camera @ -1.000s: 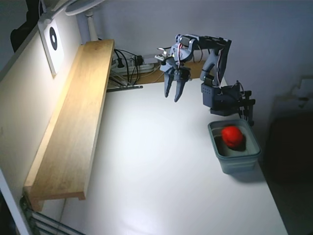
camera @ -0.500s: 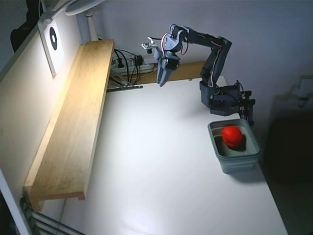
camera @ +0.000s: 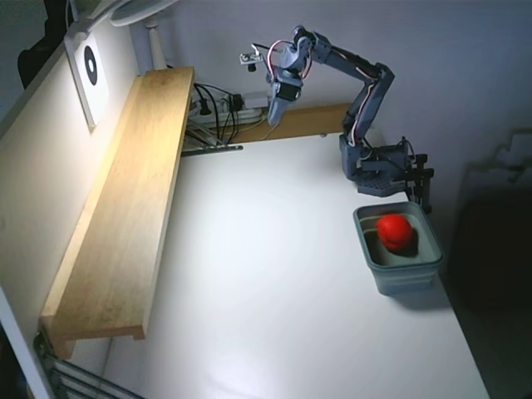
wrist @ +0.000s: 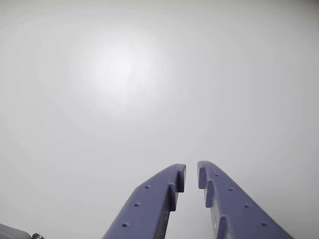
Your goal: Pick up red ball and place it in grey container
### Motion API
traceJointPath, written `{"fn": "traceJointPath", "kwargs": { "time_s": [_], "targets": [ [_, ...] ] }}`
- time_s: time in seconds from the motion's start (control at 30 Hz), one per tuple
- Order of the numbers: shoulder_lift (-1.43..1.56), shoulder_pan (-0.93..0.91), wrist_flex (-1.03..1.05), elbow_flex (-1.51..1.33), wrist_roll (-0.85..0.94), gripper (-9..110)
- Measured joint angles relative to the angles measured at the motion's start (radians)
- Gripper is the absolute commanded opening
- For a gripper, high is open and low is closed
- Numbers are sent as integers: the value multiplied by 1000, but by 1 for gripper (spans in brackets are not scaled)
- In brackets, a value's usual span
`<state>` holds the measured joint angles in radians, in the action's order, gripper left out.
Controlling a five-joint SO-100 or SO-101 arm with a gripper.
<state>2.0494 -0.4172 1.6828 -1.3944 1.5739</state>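
1. One ball [camera: 394,229], red, sits inside the tub [camera: 402,278] at the right of the fixed view, toward the back of the tub's floor. Not touched by anything.
2. Tub stands on the white table [camera: 274,291], just in front of the arm's base [camera: 378,170]. Ball and tub look the same as a second ago (no shift that I can see).
3. What changed: the arm has swung away. A second ago the gripper [camera: 273,116] hung over the table nearer the base; now it is raised and reaching to the back, above the table's rear edge, near the cables [camera: 218,108] and well apart from the tub.
4. Gripper state: fingers nearly together, only a narrow slit between the tips in the wrist view [wrist: 191,175], nothing held. Below it only bare table.
5. Read: placement looks done; the arm is retreating empty. No remaining step apparent beyond parking.
6. Wooden shelf [camera: 125,208] at left is not involved.
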Motion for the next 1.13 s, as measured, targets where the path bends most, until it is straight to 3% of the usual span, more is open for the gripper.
{"fn": "traceJointPath", "kwargs": {
  "time_s": [1.13],
  "targets": [
    [5, -100, 51, 35, 0, -3]
  ]
}}
